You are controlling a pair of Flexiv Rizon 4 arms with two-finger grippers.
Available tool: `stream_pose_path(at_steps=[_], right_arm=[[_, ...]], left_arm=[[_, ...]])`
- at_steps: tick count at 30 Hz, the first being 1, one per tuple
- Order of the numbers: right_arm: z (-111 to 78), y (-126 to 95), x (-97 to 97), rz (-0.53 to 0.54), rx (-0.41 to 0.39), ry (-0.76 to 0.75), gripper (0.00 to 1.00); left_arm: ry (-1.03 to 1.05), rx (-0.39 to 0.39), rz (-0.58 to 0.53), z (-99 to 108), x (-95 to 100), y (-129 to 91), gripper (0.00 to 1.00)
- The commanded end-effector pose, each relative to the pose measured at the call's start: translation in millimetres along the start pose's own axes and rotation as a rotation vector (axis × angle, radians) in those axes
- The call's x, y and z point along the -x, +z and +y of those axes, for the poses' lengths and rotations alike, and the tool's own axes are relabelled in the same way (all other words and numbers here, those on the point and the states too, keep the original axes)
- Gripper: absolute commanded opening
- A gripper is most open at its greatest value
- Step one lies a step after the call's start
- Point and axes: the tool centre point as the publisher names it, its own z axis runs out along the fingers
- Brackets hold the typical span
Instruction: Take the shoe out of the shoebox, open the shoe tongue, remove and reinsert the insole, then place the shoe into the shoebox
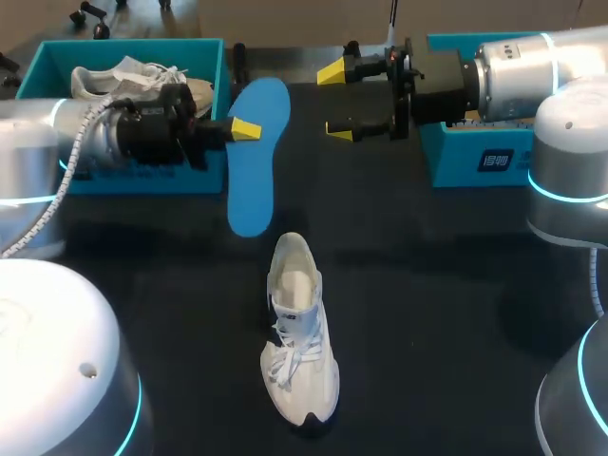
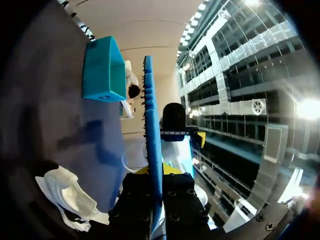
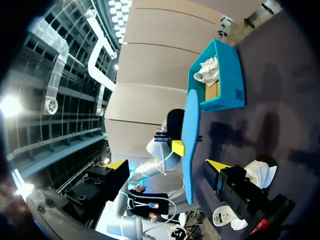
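Note:
My left gripper [image 1: 244, 128] is shut on the blue insole [image 1: 256, 161], holding it off the table beside the left shoebox [image 1: 142, 180]. From the left wrist the insole [image 2: 152, 130] shows edge-on, clamped between the fingers. My right gripper [image 1: 336, 101] stands open a short way to the insole's right, not touching it. In the right wrist view the insole [image 3: 190, 145] hangs ahead of the open fingers [image 3: 216, 165]. The white shoe [image 1: 300, 342] lies on the table in front, laces up, also seen as the white shoe [image 2: 70, 200] and the white shoe [image 3: 260, 175].
A second white shoe [image 1: 133, 78] lies inside the left teal shoebox [image 3: 225, 100]. Another teal box [image 1: 475, 157] stands at the right under my right arm, the same teal box [image 2: 102, 70] in the left wrist view. The dark tabletop [image 1: 427, 313] lies bare around the shoe.

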Motion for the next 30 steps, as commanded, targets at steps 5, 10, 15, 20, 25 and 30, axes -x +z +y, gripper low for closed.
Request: stream_pose_path(at_steps=[5, 10, 15, 20, 25, 30], right_arm=[[0.7, -2, -5.9, -0.134, -0.025, -0.011, 1.00], [1.3, -1, -12.1, -0.253, -0.057, -0.005, 1.00], [4.4, 1, -28.4, -0.420, -0.103, -0.014, 1.00], [11.2, 4, -45.2, -0.623, -0.176, 0.035, 1.00], [14.8, 9, -60.9, -0.809, -0.227, 0.084, 1.00], [16.2, 14, -75.4, -0.976, -0.252, 0.135, 1.00]], left_arm=[[-0.049, -0.062, -0.031, 0, 6.3, 11, 0.00], [-0.070, -0.085, -0.043, 0, 7.3, 13, 0.00], [-0.095, -0.106, -0.060, -2, 9.8, 13, 0.00], [-0.126, -0.105, -0.059, -2, 11.4, 12, 0.00], [-0.126, -0.105, -0.059, -2, 11.4, 12, 0.00], [-0.126, -0.105, -0.059, -2, 11.4, 12, 0.00]])
